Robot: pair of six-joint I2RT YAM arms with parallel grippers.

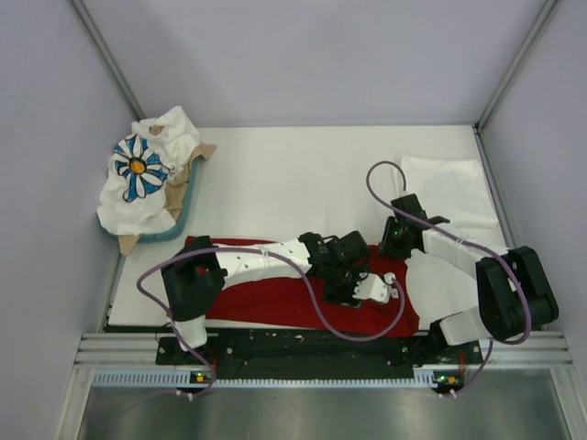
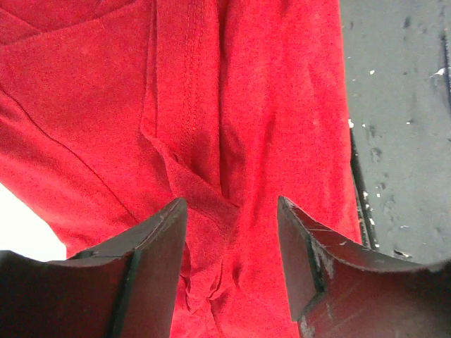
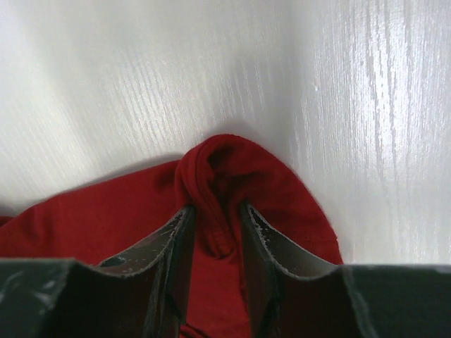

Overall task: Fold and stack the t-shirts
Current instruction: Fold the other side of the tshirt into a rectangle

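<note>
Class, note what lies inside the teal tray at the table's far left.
A crumpled daisy-print t-shirt fills the tray, spilling over its rim. Tan cloth beneath the shirt is partly covered.

A robotics lab cell: plain grey panel walls (image 1: pixel 312 55), aluminium frame posts (image 1: pixel 103 57), a white table (image 1: pixel 293 174), a slotted mounting rail (image 1: pixel 119 350).
</note>
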